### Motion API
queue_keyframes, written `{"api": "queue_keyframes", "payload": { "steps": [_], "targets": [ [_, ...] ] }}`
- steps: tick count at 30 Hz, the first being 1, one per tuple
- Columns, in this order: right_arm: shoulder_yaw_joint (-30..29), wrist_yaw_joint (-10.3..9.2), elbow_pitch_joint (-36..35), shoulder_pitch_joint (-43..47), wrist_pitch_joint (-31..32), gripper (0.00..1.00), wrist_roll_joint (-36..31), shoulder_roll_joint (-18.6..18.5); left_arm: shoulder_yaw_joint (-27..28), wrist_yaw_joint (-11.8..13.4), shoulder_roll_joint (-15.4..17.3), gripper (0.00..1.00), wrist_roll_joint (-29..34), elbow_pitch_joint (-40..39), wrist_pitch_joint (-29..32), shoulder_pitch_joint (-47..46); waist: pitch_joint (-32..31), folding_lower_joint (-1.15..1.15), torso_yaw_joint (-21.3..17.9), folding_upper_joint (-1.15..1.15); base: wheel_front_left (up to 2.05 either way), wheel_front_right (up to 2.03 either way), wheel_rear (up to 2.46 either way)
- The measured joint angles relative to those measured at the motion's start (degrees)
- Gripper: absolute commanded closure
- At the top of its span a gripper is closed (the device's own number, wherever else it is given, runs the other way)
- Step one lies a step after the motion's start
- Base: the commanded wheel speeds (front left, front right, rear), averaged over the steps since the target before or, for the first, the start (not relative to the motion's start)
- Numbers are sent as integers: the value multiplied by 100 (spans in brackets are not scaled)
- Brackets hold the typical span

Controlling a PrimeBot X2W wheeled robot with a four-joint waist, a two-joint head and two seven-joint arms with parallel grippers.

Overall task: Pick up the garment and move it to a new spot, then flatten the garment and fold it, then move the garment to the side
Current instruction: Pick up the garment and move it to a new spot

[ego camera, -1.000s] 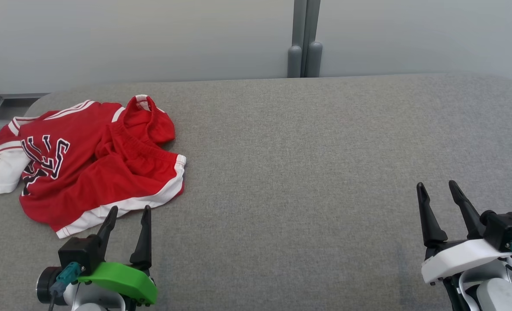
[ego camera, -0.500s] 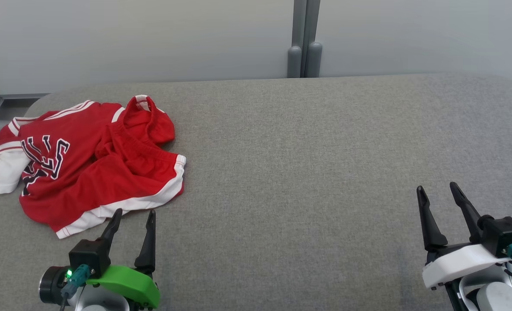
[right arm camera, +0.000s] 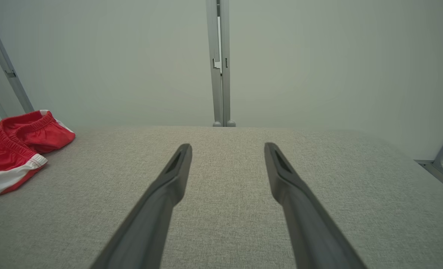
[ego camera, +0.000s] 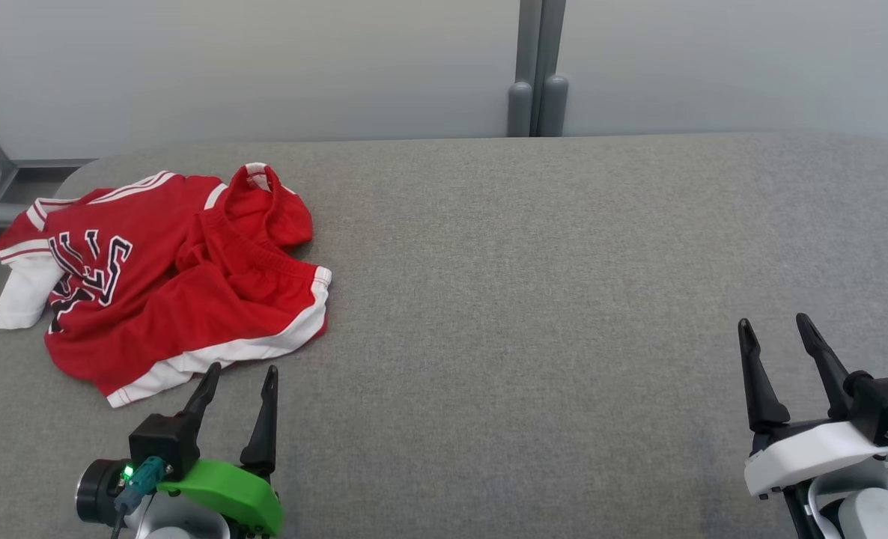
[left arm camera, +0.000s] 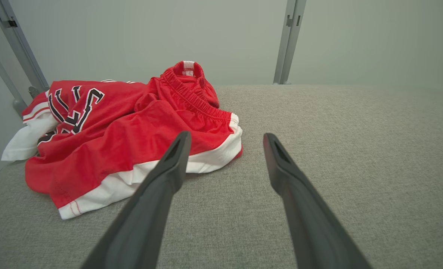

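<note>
I'm working in what looks like a test lab: a grey fabric-topped counter [ego camera: 564, 299], plain pale wall panels [ego camera: 264, 67], a metal post [ego camera: 537, 67].

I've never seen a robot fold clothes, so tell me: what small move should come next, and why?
Probably ease the left tool forward and down onto the near white hem of the crumpled red fabric garment. That tool's jaws stand open and empty just short of that hem, while the right tool sits far off across the grey cloth-covered table.

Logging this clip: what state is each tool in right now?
Left tool: open, empty, near the red garment.
Right tool: open, empty.
</note>
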Motion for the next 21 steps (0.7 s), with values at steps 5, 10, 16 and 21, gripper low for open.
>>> {"api": "queue_keyframes", "payload": {
  "steps": [5, 10, 16, 21],
  "targets": [
    [-21, 53, -7, 68, 0, 0, -40, 2, -55, -22, -34, 0, 47, 53, 0, -74, -11, 0, 184, 0, 0, 0, 0],
    [-27, 105, -7, 104, 0, 0, -47, 4, -41, -48, -96, 0, 57, 82, 0, -96, -28, 0, 463, 0, 0, 0, 0],
    [4, 202, 4, 103, 0, 0, -89, 18, 113, -46, -114, 0, 60, 120, 0, -83, -64, 0, 883, 0, 0, 0, 0],
    [32, 216, 25, 103, 0, 0, -93, 46, 214, -41, -116, 0, 62, 130, 0, -75, -102, 0, 1262, 0, 0, 0, 0]
  ]
}}
